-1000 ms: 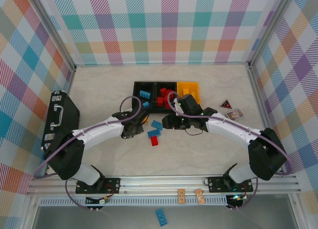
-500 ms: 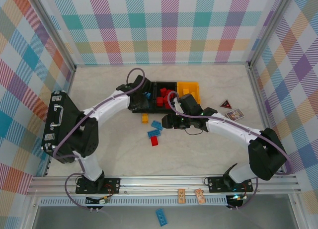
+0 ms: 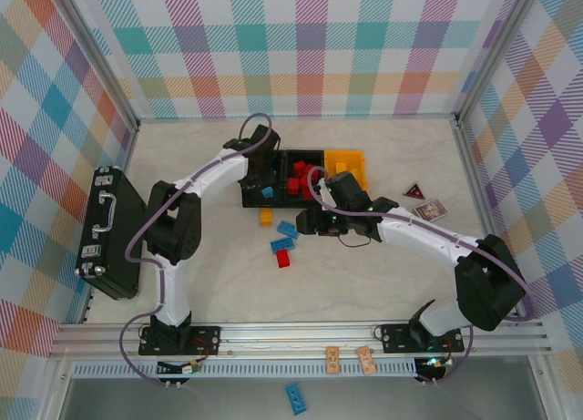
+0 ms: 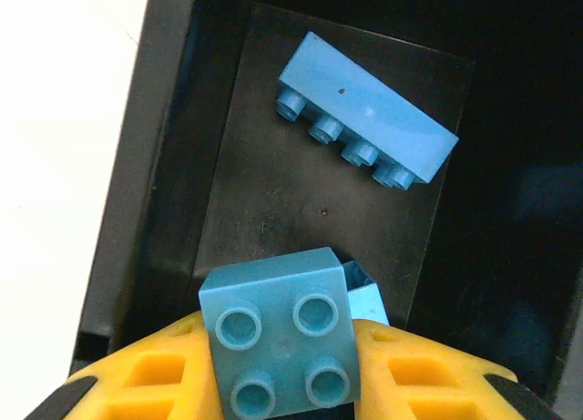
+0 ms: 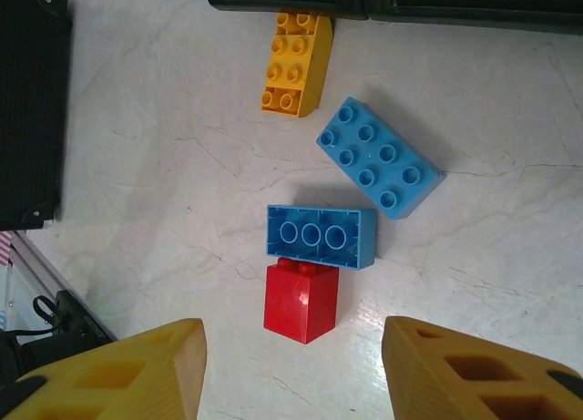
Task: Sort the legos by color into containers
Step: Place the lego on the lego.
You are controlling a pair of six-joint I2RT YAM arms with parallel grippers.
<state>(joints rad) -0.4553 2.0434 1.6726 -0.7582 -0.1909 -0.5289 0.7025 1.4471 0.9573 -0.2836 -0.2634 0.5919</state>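
Four bricks lay loose on the tabletop in the top view, just on the near side of three bins ranged by the far edge: a yellow brick (image 3: 265, 218), a studded blue brick (image 3: 288, 229), an upturned blue brick (image 3: 281, 245) and a red brick (image 3: 283, 259). Red pieces (image 3: 296, 176) sat in the middle bin (image 3: 305, 154); the yellow bin (image 3: 346, 153) held yellow. The left gripper (image 3: 262, 172) hung over the left bin (image 3: 246, 197), the right gripper (image 3: 308, 223) above the loose four.

From the left wrist, the jaws pinched a square blue brick (image 4: 278, 333) over that bin, where a long blue brick (image 4: 364, 110) already lay.

From the right wrist, the fingers (image 5: 118, 365) stood spread and empty above the four.

We judged the sorting well advanced: one drop pending, four bricks left.
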